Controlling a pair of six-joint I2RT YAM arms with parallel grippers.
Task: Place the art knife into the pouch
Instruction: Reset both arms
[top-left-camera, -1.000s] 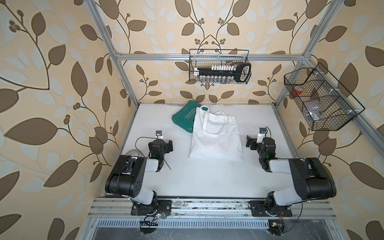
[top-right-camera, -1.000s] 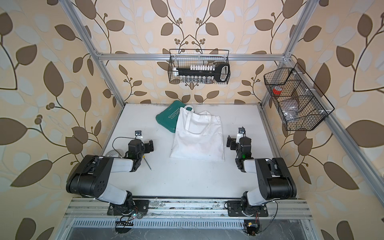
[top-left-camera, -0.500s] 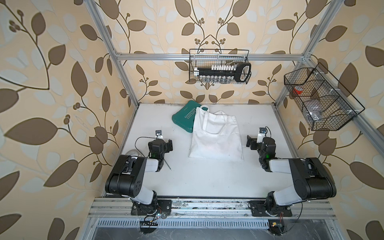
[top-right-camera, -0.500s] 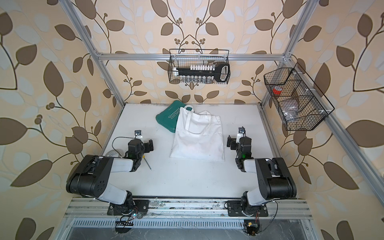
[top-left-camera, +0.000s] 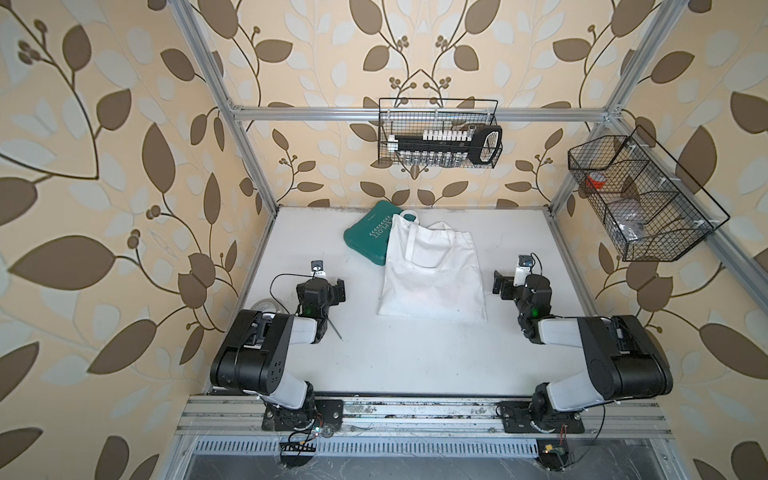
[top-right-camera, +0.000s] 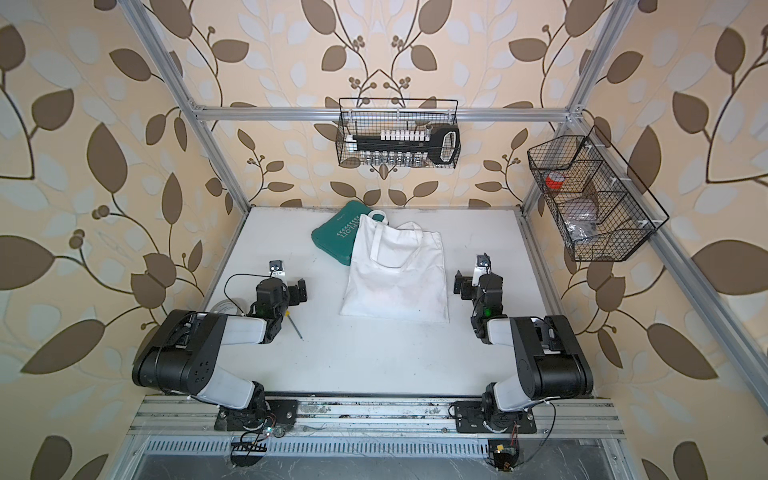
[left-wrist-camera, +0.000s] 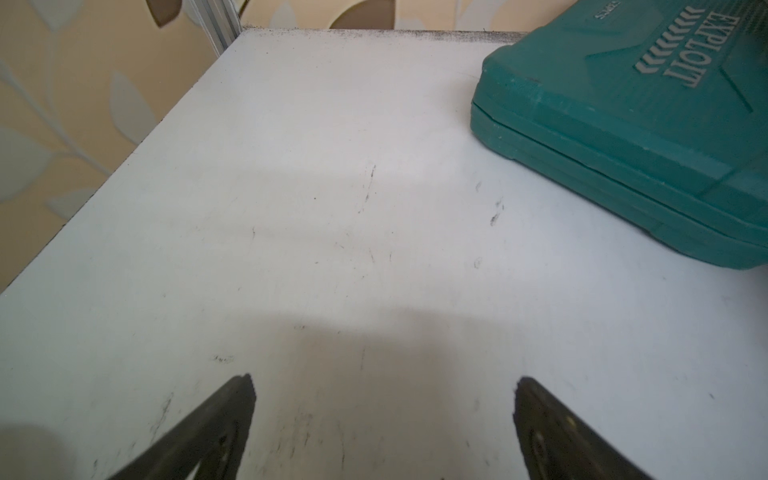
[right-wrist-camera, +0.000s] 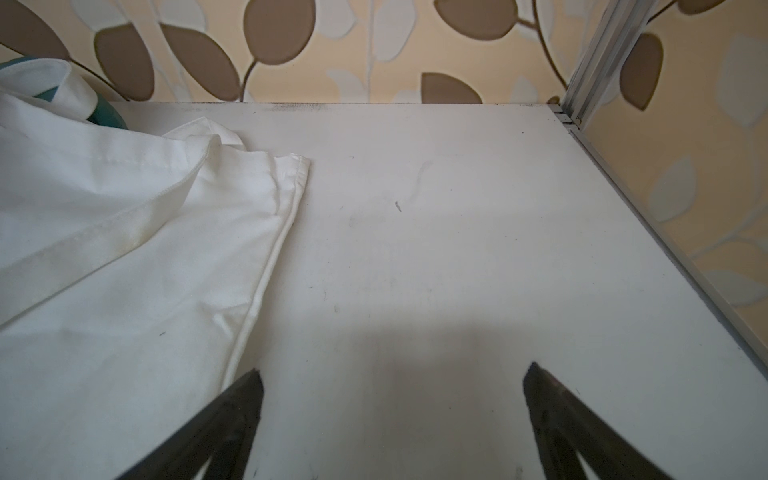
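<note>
The art knife (top-left-camera: 335, 331) is a thin grey stick lying on the white table beside the left arm's forearm; its near end, with a yellow bit, is tucked under the arm in a top view (top-right-camera: 295, 326). The pouch (top-left-camera: 432, 274) (top-right-camera: 395, 278), a white cloth tote with its handles folded over it, lies flat mid-table, plain side up. My left gripper (top-left-camera: 320, 286) (left-wrist-camera: 384, 386) is open over bare table, left of the pouch. My right gripper (top-left-camera: 521, 282) (right-wrist-camera: 392, 378) is open too, just right of the pouch's edge (right-wrist-camera: 266, 266). Neither wrist view shows the knife.
A dark green case (top-left-camera: 368, 237) (left-wrist-camera: 644, 124) with white lettering lies behind the pouch, partly under its top corner. A tape roll (top-left-camera: 264, 307) sits by the left table edge. Wire baskets hang on the back wall (top-left-camera: 438, 139) and right wall (top-left-camera: 640, 199).
</note>
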